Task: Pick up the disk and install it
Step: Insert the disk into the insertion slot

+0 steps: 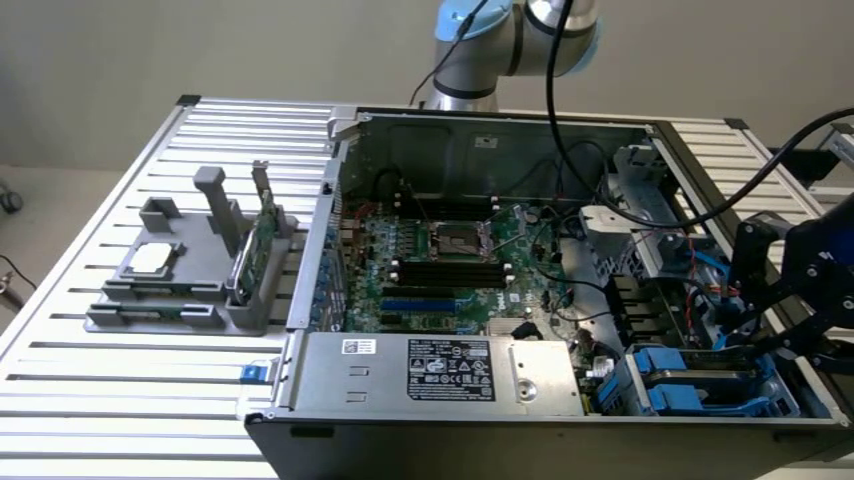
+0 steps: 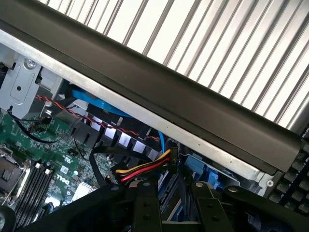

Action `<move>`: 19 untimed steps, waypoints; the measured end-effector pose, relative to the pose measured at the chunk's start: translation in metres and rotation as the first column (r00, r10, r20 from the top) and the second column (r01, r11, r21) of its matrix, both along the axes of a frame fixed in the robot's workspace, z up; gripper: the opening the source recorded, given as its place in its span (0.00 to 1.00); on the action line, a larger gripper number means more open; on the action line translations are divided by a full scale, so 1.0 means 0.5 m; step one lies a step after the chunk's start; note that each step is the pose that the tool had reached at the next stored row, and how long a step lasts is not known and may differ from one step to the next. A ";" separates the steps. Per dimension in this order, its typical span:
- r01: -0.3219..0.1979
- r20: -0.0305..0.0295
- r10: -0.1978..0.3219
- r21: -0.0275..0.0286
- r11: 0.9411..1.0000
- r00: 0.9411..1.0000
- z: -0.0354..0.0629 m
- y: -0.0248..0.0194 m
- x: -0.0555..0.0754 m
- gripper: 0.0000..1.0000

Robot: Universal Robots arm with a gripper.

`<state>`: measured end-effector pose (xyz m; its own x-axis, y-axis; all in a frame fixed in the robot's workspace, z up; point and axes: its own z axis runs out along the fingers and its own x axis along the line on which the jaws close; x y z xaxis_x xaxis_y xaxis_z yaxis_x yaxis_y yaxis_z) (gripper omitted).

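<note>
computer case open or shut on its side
Open: the computer case has no side panel on, and the motherboard lies exposed inside.

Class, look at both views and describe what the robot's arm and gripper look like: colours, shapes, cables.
The arm is made of round silver-grey metal segments with light blue caps at its joints. A thin black cable runs down from it. The gripper is matt black, built of flat jointed bars fastened with round bolts.
</note>
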<state>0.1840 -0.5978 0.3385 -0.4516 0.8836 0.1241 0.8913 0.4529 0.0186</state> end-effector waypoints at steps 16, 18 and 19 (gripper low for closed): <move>-0.012 0.002 0.012 0.000 1.000 1.000 -0.004 0.0044 0.002 0.31; -0.014 0.002 0.014 0.000 1.000 1.000 -0.005 0.0047 0.002 0.31; -0.014 0.002 0.014 0.000 1.000 1.000 -0.005 0.0048 0.002 0.31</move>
<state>0.1852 -0.5953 0.3361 -0.4645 0.8769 0.1236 0.8847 0.4658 0.0202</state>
